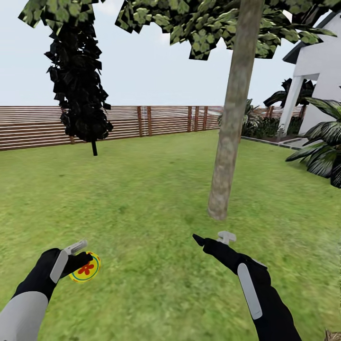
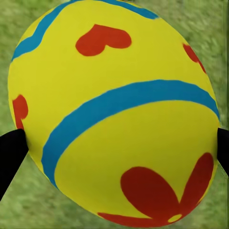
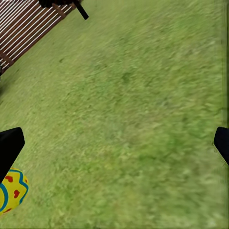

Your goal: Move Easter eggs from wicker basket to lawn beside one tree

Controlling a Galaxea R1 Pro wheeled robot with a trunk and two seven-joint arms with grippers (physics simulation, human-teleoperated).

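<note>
An egg, yellow with a red flower and blue bands, is sitting clamped in the left gripper at the near left of the scene, held above the lawn. In the left wrist view the egg is pressing against a black fingertip on each side, so the jaws are closed around it. In the right wrist view an egg is showing at the edge, beside one dark finger; whether it is lying on the grass or is the held one, I cannot tell.

The right gripper is hovering at the near right, its jaws spread wide and holding nothing, pointing toward the open grass left of the tree. The trunk is standing just beyond it, right of centre, rising into dark leaves.

Farther off to the left, a narrow dark cypress is standing before a brown slat fence. At the far right, a white house and a palm are edging the lawn.
</note>
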